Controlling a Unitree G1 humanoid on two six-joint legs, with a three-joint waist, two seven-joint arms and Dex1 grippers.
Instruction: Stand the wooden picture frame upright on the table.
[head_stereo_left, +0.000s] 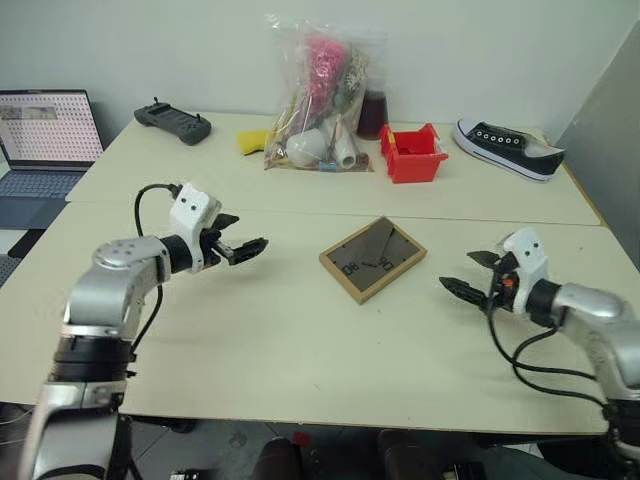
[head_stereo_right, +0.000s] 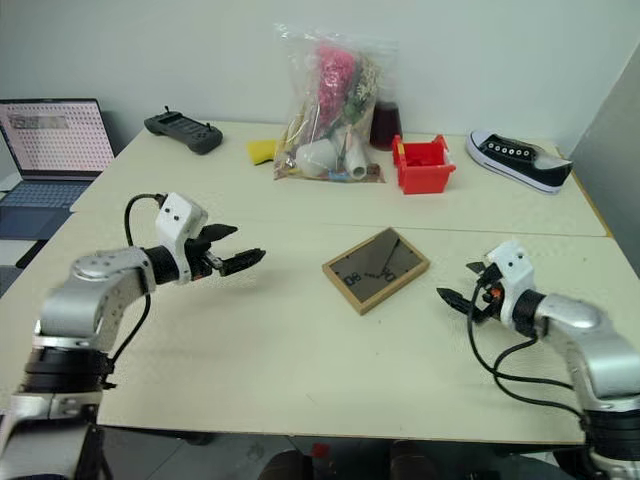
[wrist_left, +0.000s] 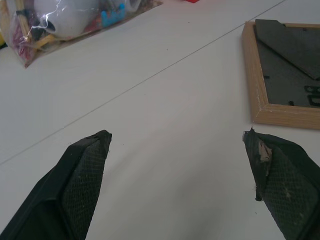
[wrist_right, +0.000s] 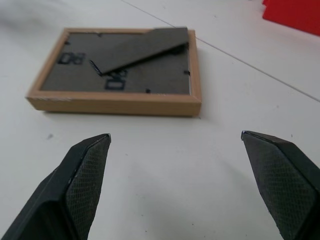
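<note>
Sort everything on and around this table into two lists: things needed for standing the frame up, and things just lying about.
Needed: wooden picture frame, lying back-up; table; left end effector; right end effector.

Lying about: laptop, controller, plastic bag, red bin, sneaker.

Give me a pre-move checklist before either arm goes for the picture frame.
1. Wooden picture frame lying flat, dark back up, stand folded: ok to approach, not yet upright.
2. Left gripper open, holding nothing, apart from the frame: ok.
3. Right gripper open, holding nothing, apart from the frame: ok.
4. Table around the frame bare; red bin and plastic bag stand well behind: ok.
5. Frame's front side: cannot tell, it faces down.
</note>
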